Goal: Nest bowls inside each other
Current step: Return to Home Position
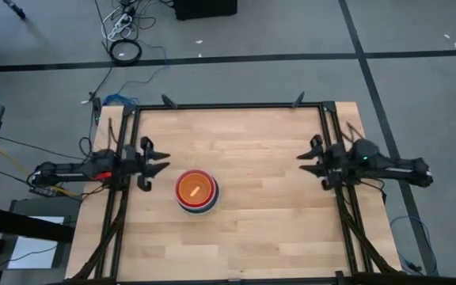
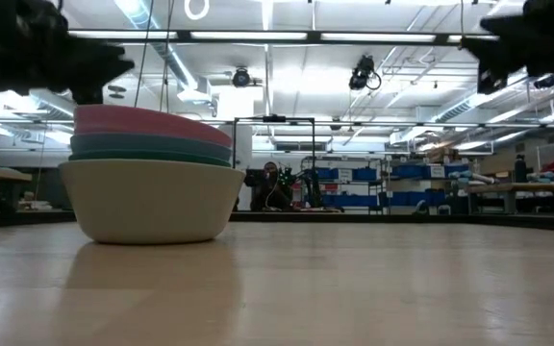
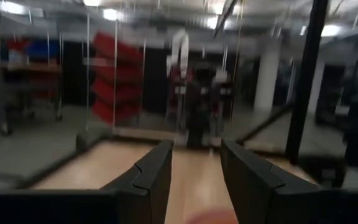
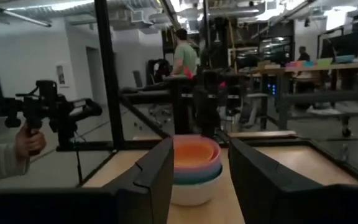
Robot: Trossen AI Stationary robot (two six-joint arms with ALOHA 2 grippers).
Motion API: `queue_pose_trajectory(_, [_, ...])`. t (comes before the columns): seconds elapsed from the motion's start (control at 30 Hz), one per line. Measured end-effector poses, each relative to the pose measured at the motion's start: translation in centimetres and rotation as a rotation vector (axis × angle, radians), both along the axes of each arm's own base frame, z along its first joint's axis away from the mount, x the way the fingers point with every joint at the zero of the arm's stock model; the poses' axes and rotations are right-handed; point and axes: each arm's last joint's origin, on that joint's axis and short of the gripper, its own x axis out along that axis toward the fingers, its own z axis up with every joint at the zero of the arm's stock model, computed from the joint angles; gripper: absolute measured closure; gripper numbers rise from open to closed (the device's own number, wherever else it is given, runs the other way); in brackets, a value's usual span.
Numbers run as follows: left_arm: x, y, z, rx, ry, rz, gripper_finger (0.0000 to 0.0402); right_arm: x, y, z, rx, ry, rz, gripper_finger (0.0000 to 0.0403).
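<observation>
The bowls (image 1: 196,191) stand nested in one stack on the wooden table, left of its middle. The pale grey-white bowl (image 2: 150,200) is outermost and rests on its base. Teal and pink rims (image 2: 152,130) show above it, and orange and yellow (image 1: 195,188) sit innermost. My left gripper (image 1: 161,158) hovers open at the table's left side, above and to the far left of the stack. My right gripper (image 1: 305,158) hovers open at the right side, pointing toward the stack (image 4: 194,171). Nothing is between either pair of fingers.
A black frame (image 1: 228,105) runs along the table's far edge and both sides. Bare wood lies between the stack and the right arm. Beyond the table, a person's hand (image 4: 27,142) holds a dark device, and another person (image 4: 185,56) stands farther back.
</observation>
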Motion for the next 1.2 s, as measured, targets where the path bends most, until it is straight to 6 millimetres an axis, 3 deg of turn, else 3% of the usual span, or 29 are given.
queue_pose_trajectory(0.13, [0.2,0.0,-1.5,-0.032,0.155,0.000,0.0254,1.0,0.0,-3.2,-0.013,0.047,0.012,0.0259])
queue_pose_trajectory(0.23, [0.3,0.0,-2.0,-0.062,0.212,0.001,0.0254,1.1,0.0,-4.3,-0.014,0.137,0.018,0.0259])
queue_pose_trajectory(0.43, [0.3,0.0,-2.1,-0.031,0.224,0.006,0.0254,1.1,-0.1,-4.4,-0.066,0.144,-0.021,0.0259])
queue_pose_trajectory(0.67, [0.3,0.0,-1.9,-0.034,0.196,0.008,0.0254,1.1,-0.3,-4.3,0.059,0.147,-0.068,0.0259])
queue_pose_trajectory(1.2, [0.3,0.0,-1.6,-0.033,0.171,0.007,0.0254,1.1,-0.3,-4.2,0.060,0.133,-0.070,0.0259])
